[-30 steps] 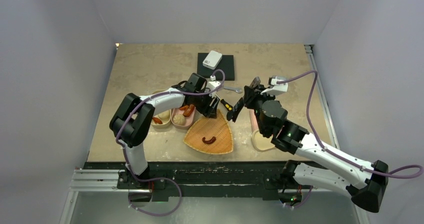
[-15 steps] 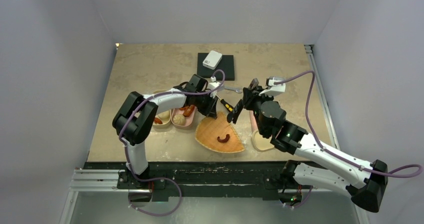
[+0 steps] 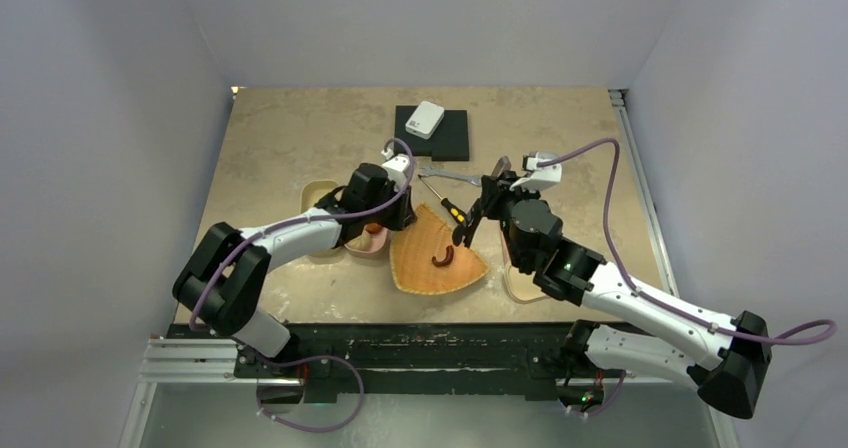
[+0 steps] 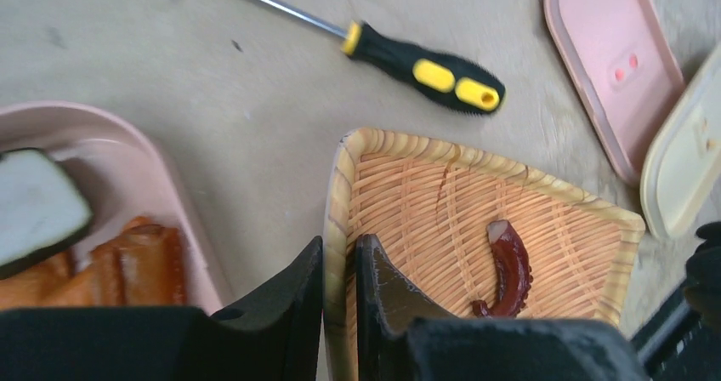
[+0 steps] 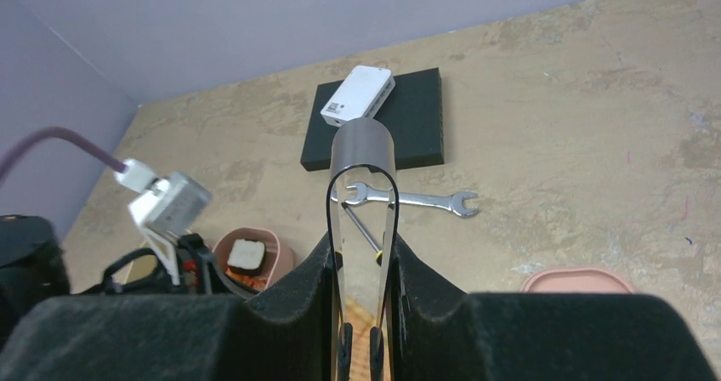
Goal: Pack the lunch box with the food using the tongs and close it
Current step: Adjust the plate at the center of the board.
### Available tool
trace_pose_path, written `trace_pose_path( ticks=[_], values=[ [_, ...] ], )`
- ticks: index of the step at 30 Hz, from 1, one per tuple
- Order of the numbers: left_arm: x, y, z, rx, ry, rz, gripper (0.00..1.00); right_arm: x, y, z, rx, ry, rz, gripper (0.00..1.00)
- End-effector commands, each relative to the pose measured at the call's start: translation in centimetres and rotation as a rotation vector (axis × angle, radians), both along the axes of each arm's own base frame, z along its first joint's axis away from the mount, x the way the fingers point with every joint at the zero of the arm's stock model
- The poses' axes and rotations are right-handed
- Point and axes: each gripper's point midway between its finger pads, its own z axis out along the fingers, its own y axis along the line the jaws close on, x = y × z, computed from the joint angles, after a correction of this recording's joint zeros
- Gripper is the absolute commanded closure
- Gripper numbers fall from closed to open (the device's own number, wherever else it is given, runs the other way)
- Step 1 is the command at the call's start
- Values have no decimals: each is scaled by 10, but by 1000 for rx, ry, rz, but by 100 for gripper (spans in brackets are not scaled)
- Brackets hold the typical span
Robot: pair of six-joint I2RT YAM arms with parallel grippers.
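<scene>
My left gripper [image 4: 340, 245] is shut on the rim of a woven fan-shaped tray [image 4: 408, 194], one finger on each side of the edge. A dark red-brown curved sausage piece [image 4: 510, 266] lies on the tray. To its left stands the pink lunch box [image 4: 191, 228], holding orange pieces [image 4: 136, 262] and a black-and-white piece [image 4: 34, 207]. From above, the tray [image 3: 415, 263] sits at table centre with the sausage [image 3: 442, 257] on it. My right gripper [image 5: 361, 249] is shut on the tongs [image 5: 364, 185], held above the tray's right side, tips [image 3: 468, 230] pointing down.
A yellow-and-black screwdriver [image 4: 425, 71] and a silver wrench [image 5: 417, 199] lie just behind the tray. A white device [image 3: 424, 120] rests on a black pad [image 3: 450, 143] farther back. A pink lid [image 4: 612, 58] and a beige lid [image 4: 689, 168] lie right of the tray.
My left gripper has shut on the tray's rim and the tray has slid right and turned, sausage still on it. The right gripper with the tongs shifted slightly left.
</scene>
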Motion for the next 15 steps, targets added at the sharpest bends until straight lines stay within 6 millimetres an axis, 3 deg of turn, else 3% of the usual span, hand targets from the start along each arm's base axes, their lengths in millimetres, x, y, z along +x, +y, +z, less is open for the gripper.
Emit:
trace_pose_path(
  ticks=[1, 7, 15],
  values=[
    [36, 14, 29, -82, -165, 236, 100, 7, 3, 15, 1, -43, -15, 95],
    [34, 21, 25, -141, -168, 338, 100, 11, 10, 15, -54, -94, 17, 92],
    [23, 20, 0, -77, -92, 379, 98, 20, 21, 9, -115, -153, 25, 89]
  ],
)
